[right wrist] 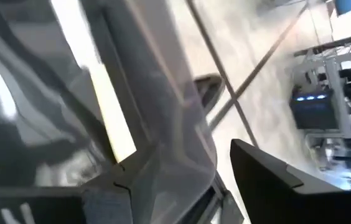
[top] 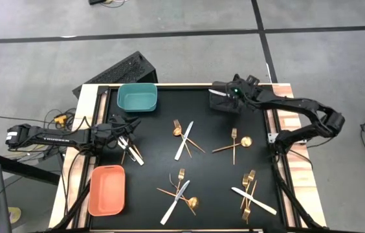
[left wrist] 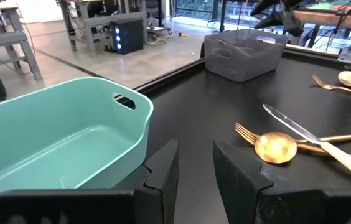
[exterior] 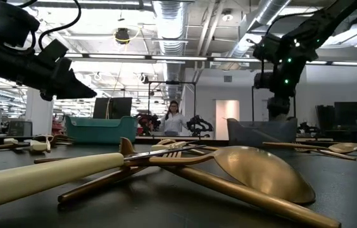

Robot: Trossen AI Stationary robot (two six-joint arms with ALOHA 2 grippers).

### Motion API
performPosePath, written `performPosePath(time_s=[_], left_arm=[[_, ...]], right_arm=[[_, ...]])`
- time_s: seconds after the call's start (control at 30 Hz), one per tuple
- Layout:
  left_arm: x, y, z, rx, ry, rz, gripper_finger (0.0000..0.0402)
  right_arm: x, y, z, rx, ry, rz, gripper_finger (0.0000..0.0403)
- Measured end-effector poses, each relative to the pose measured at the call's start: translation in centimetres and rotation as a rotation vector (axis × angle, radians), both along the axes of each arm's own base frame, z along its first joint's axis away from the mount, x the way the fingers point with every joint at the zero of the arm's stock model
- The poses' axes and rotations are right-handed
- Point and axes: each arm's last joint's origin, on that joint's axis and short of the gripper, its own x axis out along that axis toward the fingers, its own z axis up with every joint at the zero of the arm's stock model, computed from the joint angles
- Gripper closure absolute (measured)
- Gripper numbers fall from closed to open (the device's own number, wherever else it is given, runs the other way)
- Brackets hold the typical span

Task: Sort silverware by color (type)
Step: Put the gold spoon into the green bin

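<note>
The right jaws [top: 220, 94] are standing open over the black bin [top: 224, 100] at the counter's far edge, holding nothing that can be seen; what is lying inside the bin is too blurred to tell. The left jaws [top: 131, 123] are hovering near the teal bin [top: 137, 96] at the far left corner, fingers [left wrist: 163, 174] slightly apart and empty. Most of the silverware [top: 184, 139] is lying scattered in small crossed heaps across the counter [top: 163, 162], from the middle to the near right corner, so the sorting looks barely begun. The teal bin and the orange bin [top: 107, 189] at the near left corner are showing empty. Crossed pieces will likely be hindering clean pickups. A person [exterior: 174, 118] is standing far behind.
</note>
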Motion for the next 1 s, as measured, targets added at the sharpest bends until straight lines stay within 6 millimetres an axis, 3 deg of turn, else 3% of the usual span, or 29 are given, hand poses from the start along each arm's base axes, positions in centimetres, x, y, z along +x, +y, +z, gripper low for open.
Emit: performPosePath(time_s=[0.17, 0.27, 0.33, 0.5, 0.83, 1.0], left_arm=[[0.0, 0.0, 0.1, -0.048, -0.047, 0.011, 0.0313], [0.1, -0.1, 0.2, -0.075, -0.075, -0.015, 0.0313], [0.2, -0.1, 0.3, -0.080, -0.088, -0.028, 0.0313], [0.4, -0.3, 1.0, -0.119, -0.187, -0.099, 0.0313], [0.7, -1.2, 1.9, -0.039, -0.234, -0.181, 0.0313], [0.7, -1.2, 2.1, -0.035, -0.256, -0.176, 0.0313]], right_arm=[[0.6, 1.6, 2.0, 0.143, -0.441, 0.060, 0.0184], [1.9, 2.8, 3.5, 0.278, -0.711, 0.227, 0.0188], [3.1, 3.8, 4.0, 0.324, -0.801, 0.345, 0.0190], [5.9, 6.8, 4.1, 0.351, -0.859, 0.542, 0.0196], [11.2, 11.4, 0.8, 0.485, -0.939, 0.628, 0.0215], [12.0, 12.9, -0.7, 0.552, -0.910, 0.630, 0.0224]])
